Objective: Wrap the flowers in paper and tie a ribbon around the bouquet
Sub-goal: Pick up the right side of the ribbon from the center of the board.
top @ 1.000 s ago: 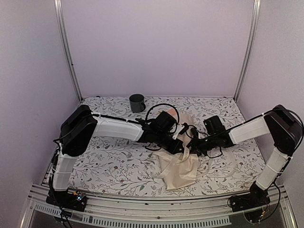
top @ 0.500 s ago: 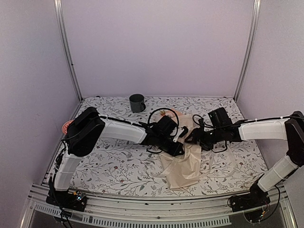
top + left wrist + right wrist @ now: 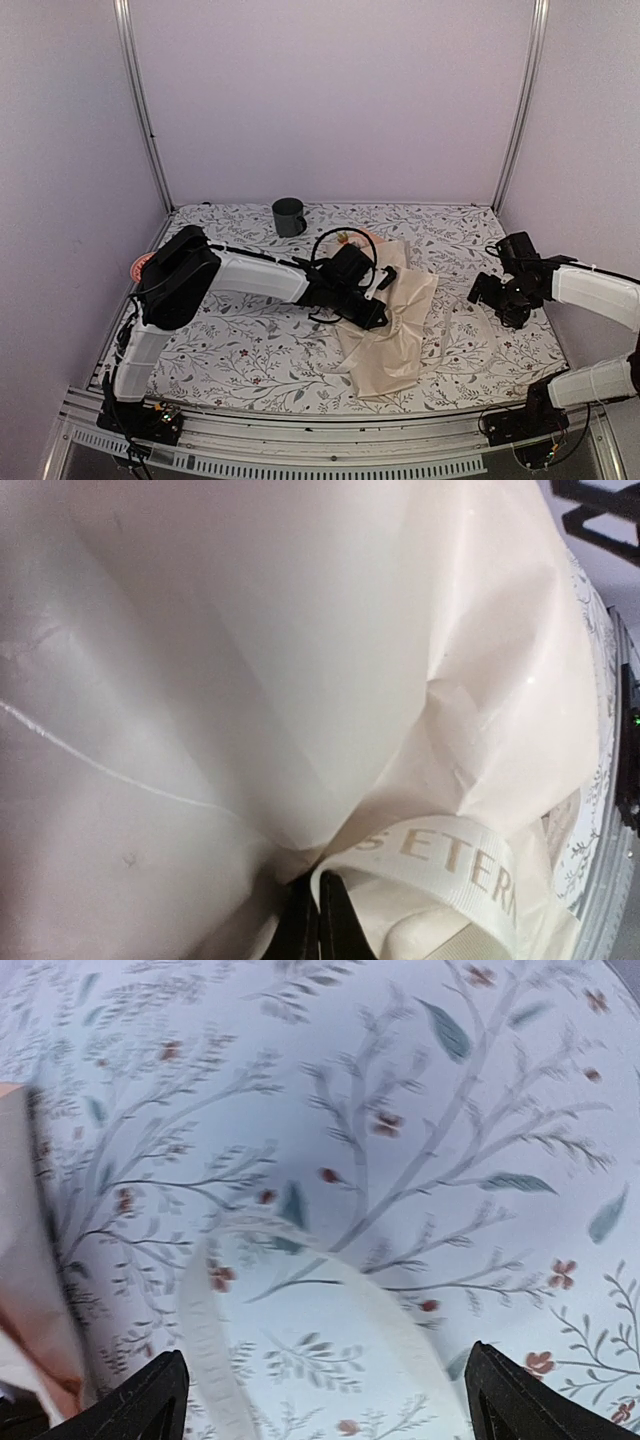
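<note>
Ribbon (image 3: pixel 200 1330) tying is underway: our left pincer (image 3: pixel 320 920) is clenched at the bouquet (image 3: pixel 390 335); our right pincer (image 3: pixel 322 1395), released at three o'clock, must catch it.

The paper (image 3: pixel 395 335) hides most of the flowers (image 3: pixel 347 238). In the left wrist view the ribbon (image 3: pixel 440 865) lettering shows only in part; in the right wrist view the ribbon is blurred.

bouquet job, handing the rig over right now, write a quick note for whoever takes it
Left gripper: shut on the ribbon, at the bouquet.
Right gripper: open, empty, over the table, right of the paper.
Done: paper loosely folded around the flowers, mid-table.
To do: close the wrap, tie the ribbon, which is still untied.
</note>
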Available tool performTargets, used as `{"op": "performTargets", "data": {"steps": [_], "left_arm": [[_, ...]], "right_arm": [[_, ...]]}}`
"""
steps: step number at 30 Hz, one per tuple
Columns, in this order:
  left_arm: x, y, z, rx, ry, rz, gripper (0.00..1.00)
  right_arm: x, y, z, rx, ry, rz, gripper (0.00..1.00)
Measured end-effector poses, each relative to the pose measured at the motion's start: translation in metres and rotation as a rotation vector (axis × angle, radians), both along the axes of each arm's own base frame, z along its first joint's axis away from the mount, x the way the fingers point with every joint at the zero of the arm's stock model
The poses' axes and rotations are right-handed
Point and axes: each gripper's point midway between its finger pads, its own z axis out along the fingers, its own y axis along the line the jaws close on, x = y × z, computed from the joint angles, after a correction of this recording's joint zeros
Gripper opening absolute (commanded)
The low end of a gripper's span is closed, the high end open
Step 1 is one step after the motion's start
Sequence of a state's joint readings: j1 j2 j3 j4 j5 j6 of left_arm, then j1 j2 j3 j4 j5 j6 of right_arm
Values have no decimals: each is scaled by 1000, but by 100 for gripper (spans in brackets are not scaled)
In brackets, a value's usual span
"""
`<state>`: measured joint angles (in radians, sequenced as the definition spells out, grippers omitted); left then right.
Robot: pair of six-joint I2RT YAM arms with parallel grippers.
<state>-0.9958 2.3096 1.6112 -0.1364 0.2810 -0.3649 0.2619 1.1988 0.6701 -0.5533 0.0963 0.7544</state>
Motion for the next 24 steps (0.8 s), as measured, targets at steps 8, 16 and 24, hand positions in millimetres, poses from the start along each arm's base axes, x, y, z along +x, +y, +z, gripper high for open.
{"op": "performTargets", "data": {"steps": [8,16,24], "left_arm": [[-1,1,0,14,-21,-6,0],[-2,1,1,23,-29,-4,0],[-1,3,2,36,-37,2,0]], "right_arm": [[-51,-15,-52,35,201,-120,87],[-38,9,-51,167,118,-53,14],[-47,38,-45,306,77,107,0]]}}
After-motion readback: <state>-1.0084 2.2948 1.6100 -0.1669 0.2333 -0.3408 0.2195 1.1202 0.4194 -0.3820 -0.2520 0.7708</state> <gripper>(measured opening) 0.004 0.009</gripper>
